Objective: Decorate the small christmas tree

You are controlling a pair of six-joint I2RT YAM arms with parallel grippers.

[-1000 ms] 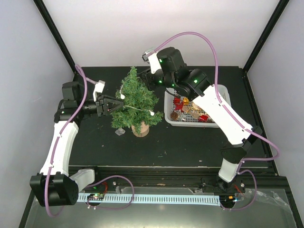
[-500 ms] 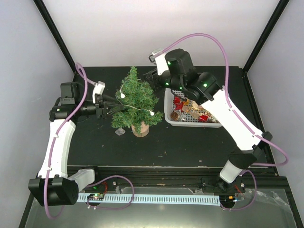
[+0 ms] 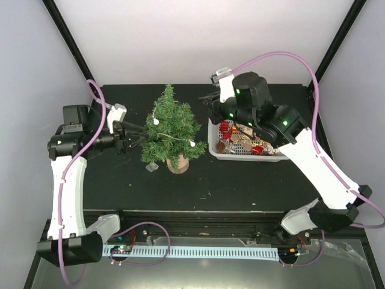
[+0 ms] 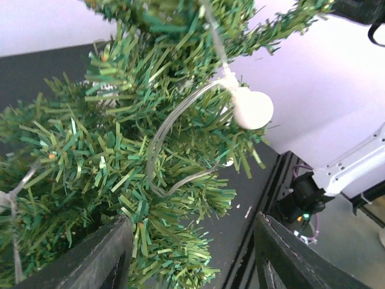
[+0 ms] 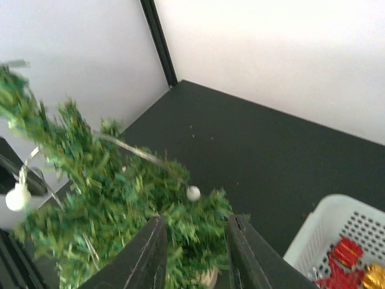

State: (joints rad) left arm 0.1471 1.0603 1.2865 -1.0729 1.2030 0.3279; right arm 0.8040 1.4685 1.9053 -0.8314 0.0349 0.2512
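The small christmas tree (image 3: 171, 127) stands on its tan stump base (image 3: 178, 163) at mid-table, with a clear wire of white bulbs (image 3: 156, 121) draped over it. My left gripper (image 3: 137, 135) is open at the tree's left side. In the left wrist view (image 4: 192, 259) green branches (image 4: 120, 168) and a white bulb (image 4: 252, 108) fill the frame, with branch tips between the jaws. My right gripper (image 3: 207, 110) is open and empty, up to the right of the tree over the basket's left end. It looks down on the tree (image 5: 108, 198) in the right wrist view (image 5: 192, 253).
A white plastic basket (image 3: 278, 158) right of the tree holds several red and gold ornaments (image 3: 227, 128); its corner (image 5: 337, 211) shows in the right wrist view. A small clear piece (image 3: 152, 167) lies on the black table left of the stump. Black frame posts stand at the back corners.
My left gripper has drawn slightly to the left, still at the tree's side. My right arm has swung right and away from the treetop, toward the basket.
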